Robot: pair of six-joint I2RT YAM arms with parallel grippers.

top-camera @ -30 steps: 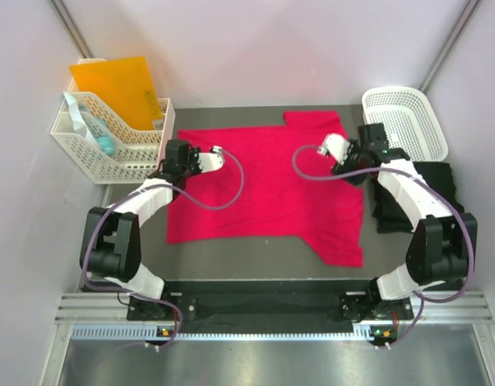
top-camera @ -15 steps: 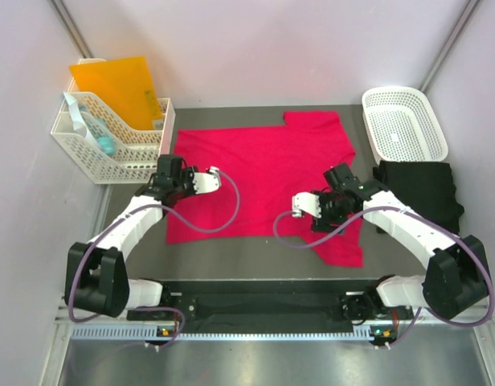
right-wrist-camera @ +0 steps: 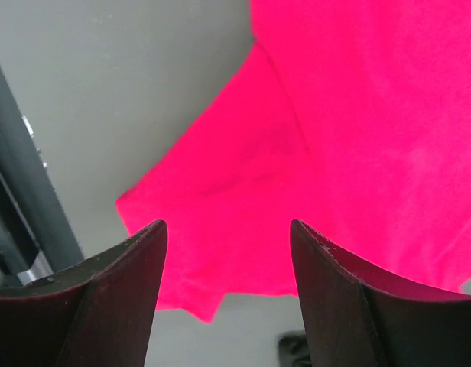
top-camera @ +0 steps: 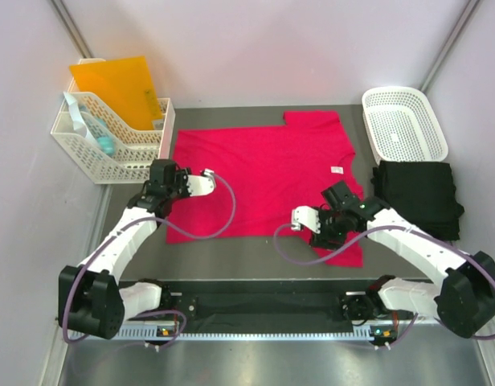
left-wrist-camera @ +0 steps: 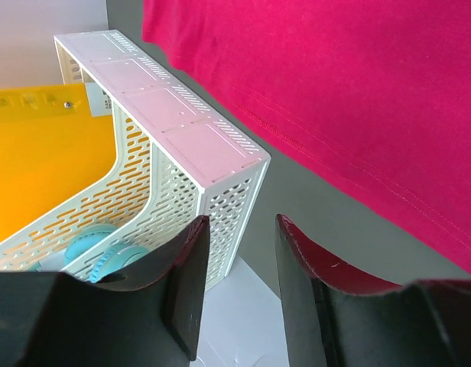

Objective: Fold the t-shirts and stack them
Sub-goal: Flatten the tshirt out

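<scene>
T-shirts: the red t-shirt (top-camera: 263, 173) lies spread flat in the middle of the surface (top-camera: 247, 259). Its hem is on the left side; the neck label (top-camera: 337, 170) and both sleeves are on the right. The black t-shirt (top-camera: 416, 193) sits folded at the far right, just beside the white basket (top-camera: 404, 121).

Left claw (left-wrist-camera: 241, 222) is part open and holds nothing. It hangs over the red shirt's left part, near the white rack (left-wrist-camera: 182, 145). Right claw (right-wrist-camera: 226, 227) is wider open, also empty, above the near sleeve (right-wrist-camera: 220, 191).

Handling, as I judge it:
- The shirt is light, limp knit with no stiffness, so it will drape and drag.
- The cloth is thin, so get your fingers right down to the surface or you'll pinch air.
- Take hold at the stitched hem corner and the sleeve seam. The doubled cloth there should slip less.
- Lift both sides evenly, or it bunches.
</scene>
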